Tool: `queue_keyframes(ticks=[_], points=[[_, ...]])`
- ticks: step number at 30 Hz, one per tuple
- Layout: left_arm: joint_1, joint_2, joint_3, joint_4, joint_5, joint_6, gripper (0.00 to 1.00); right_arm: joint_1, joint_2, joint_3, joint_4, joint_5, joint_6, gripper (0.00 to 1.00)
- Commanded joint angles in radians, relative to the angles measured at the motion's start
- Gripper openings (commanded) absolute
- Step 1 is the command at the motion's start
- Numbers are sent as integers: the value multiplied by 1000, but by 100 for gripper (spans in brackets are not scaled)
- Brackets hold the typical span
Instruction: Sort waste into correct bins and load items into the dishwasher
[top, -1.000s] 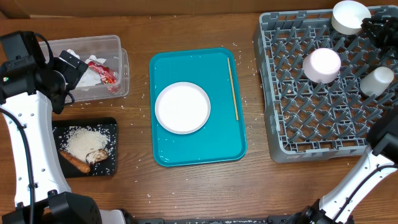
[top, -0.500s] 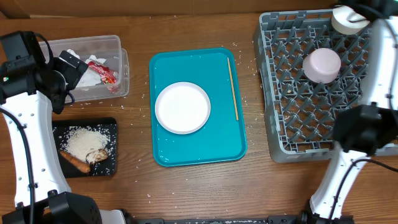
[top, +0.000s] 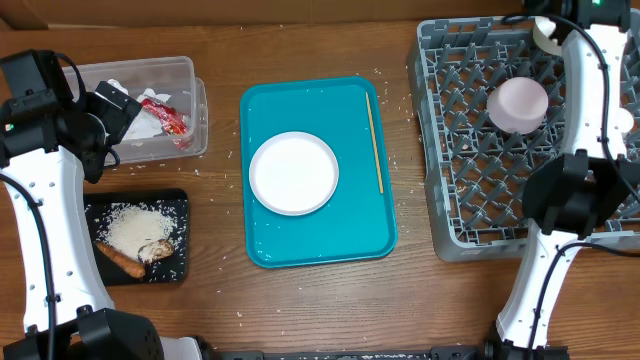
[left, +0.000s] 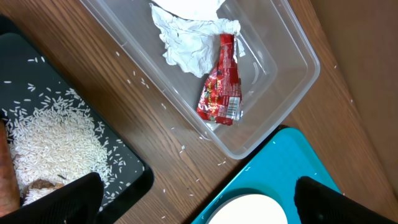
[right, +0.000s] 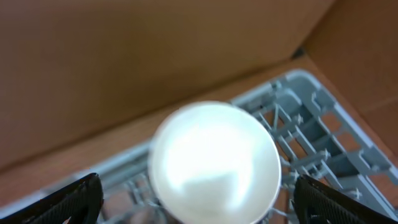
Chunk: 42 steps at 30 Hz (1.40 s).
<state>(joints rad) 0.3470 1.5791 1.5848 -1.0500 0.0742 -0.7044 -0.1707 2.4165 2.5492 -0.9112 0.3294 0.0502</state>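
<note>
My right gripper is open over the far corner of the grey dishwasher rack. A white bowl sits upside down on the pegs between its spread fingers, apart from both. A second upturned bowl rests further in. The white plate and the wooden stick lie on the teal tray. My left gripper hangs open beside the clear tub, which holds a crumpled napkin and a red wrapper. The black tray holds rice, a carrot piece and a brown chunk.
The right arm stretches across the right side of the rack and covers part of it. Loose rice grains lie on the wooden table between the tub, the black tray and the teal tray. A cardboard wall stands behind the rack.
My right gripper has opened and let go of the white bowl at the rack's far corner. The right arm has swung in over the rack. The left arm has not moved.
</note>
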Motion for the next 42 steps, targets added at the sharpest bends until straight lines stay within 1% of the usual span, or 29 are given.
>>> queue_keyframes(ticks=[1,3,7,9,14,17,22,27,33,35,38,40,42], points=[[0,-13,18,2,-7,-6,100,-1,50,-9,-17,4,-45,99],[0,-13,18,2,-7,-6,100,-1,66,-9,-28,-19,-67,98],[0,-13,18,2,-7,-6,100,-1,87,-9,-59,-43,-67,98],[0,-13,18,2,-7,-6,100,-1,102,-9,-95,-82,-81,96],[0,-13,18,2,-7,-6,100,-1,115,-9,-123,-79,-80,83],[0,-13,18,2,-7,-6,100,-1,114,-8,-127,-45,-80,70],[0,-13,18,2,-7,-6,100,-1,114,-8,-145,-35,-76,55],[0,-13,18,2,-7,-6,100,2,114,-8,-161,-37,-46,32],[0,-13,18,2,-7,-6,100,1,113,-1,-182,-40,-23,14],[0,-13,18,2,-7,-6,100,1,107,-1,-186,-40,-23,11],[0,-13,18,2,-7,-6,100,1,95,-1,-187,-47,-15,8],[0,-13,18,2,-7,-6,100,1,86,-1,-188,-56,-11,4],[0,-13,18,2,-7,-6,100,1,78,-1,-191,-66,5,4]])
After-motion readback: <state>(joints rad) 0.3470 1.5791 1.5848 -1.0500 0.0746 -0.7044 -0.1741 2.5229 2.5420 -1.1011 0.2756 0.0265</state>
